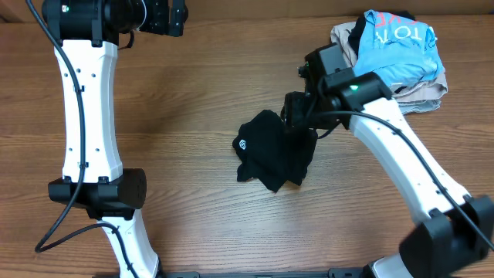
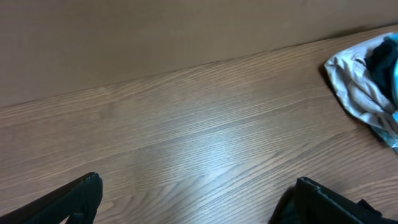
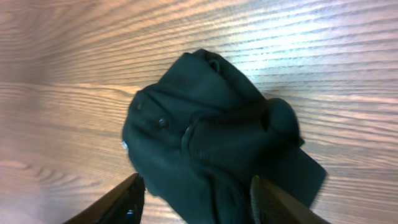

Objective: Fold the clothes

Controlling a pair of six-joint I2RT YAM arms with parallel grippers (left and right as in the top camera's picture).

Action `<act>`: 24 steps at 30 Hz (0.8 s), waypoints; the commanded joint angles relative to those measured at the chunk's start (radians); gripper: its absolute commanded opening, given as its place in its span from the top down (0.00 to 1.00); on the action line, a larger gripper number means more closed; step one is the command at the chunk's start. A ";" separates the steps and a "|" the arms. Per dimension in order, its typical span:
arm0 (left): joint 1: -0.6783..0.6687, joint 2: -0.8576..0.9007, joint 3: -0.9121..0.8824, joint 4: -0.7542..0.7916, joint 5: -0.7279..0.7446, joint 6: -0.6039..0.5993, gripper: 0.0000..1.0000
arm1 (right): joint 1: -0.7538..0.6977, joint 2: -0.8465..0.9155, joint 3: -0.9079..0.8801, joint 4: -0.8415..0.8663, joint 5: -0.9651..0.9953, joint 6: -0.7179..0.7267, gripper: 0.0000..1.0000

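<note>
The black garment [image 1: 274, 154] lies crumpled in a small heap near the table's middle, with its round white logo [image 1: 244, 144] on the left side. In the right wrist view the garment [image 3: 205, 124] fills the centre and shows small buttons. My right gripper [image 1: 297, 116] hangs over the garment's right edge. Its fingers [image 3: 196, 199] are spread apart, with fabric lying well below them. My left gripper [image 1: 166, 17] is at the far back left, well away from the garment. In the left wrist view its fingers [image 2: 196, 199] are open and empty above bare wood.
A pile at the back right holds a light blue shirt with white lettering [image 1: 401, 46] on beige folded garments [image 1: 421, 96]. The pile also shows in the left wrist view [image 2: 367, 87]. The wooden table [image 1: 177, 162] spreads to the left. The arm bases stand at the front edge.
</note>
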 commanded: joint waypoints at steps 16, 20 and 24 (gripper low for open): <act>0.006 0.009 0.003 0.002 -0.032 0.030 0.00 | 0.113 0.149 0.043 -0.036 0.157 0.219 0.96; 0.006 0.009 0.003 0.005 -0.032 0.042 0.00 | 0.124 0.097 0.125 -0.157 0.160 0.219 0.96; 0.006 0.009 0.003 0.009 -0.052 0.042 0.00 | 0.175 0.065 0.144 -0.263 0.101 0.219 0.96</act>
